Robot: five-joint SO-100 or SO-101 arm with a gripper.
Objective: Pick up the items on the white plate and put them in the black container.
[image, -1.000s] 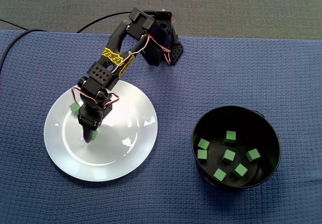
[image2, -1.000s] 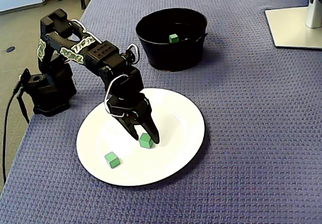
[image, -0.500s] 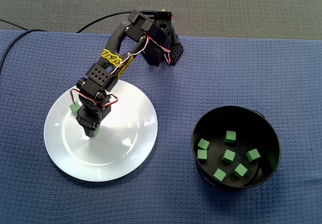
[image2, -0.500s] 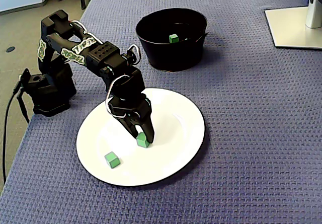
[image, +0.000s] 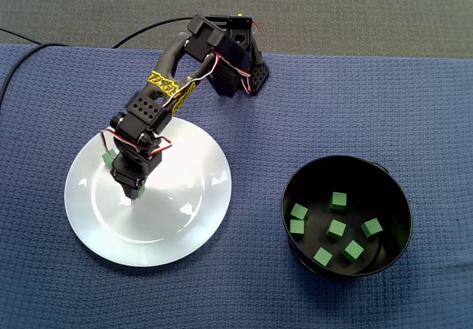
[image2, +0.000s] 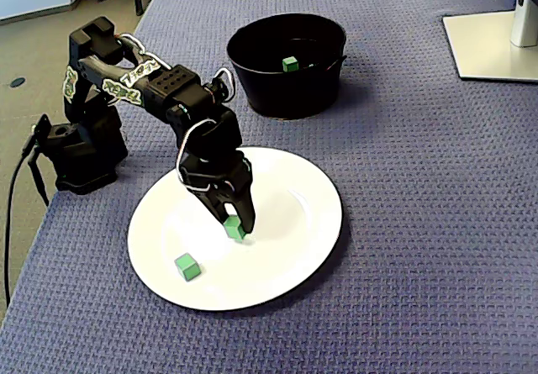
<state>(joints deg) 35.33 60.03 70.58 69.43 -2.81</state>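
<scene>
Claw pinched narrow on a green cube, low over the white plate near the tabletop's left edge in this fixed view. Second cube lies loose on the plate. Grasp step, likely. Next: lift clear, carry to the black container, release above it.

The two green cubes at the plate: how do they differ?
The held cube is pinched in the hand; the loose cube lies untouched. The held cube is near the plate's middle; the loose cube is near its rim. The hand partly hides the held cube; the loose cube shows fully. Both are green and similar in size.
</scene>
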